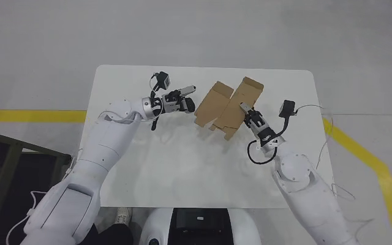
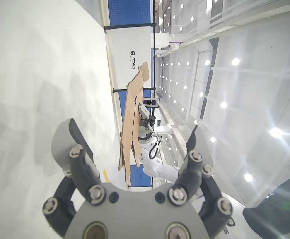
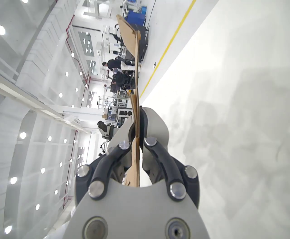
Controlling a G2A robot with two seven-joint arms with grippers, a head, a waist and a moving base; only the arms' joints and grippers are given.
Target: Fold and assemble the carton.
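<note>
We see a white table (image 1: pixel 184 177) on a pale grey floor (image 1: pixel 196 30), with a yellow line (image 1: pixel 43 116) running across that floor on either side of it. A dark frame (image 1: pixel 27 162) stands just beside the table's left edge. Farther off stands a white board (image 2: pixel 126 40) with a blue panel (image 2: pixel 129 11) next to it, under rows of round ceiling lamps (image 2: pixel 235 61).

Top cam looks straight down on the whole table (image 1: pixel 184 177), the wrist cams sit right behind the left gripper (image 2: pixel 133 124) and right gripper (image 3: pixel 137 122), tipped sideways and low over it, and all three share the carton (image 1: pixel 229 109), the right one closest.
</note>
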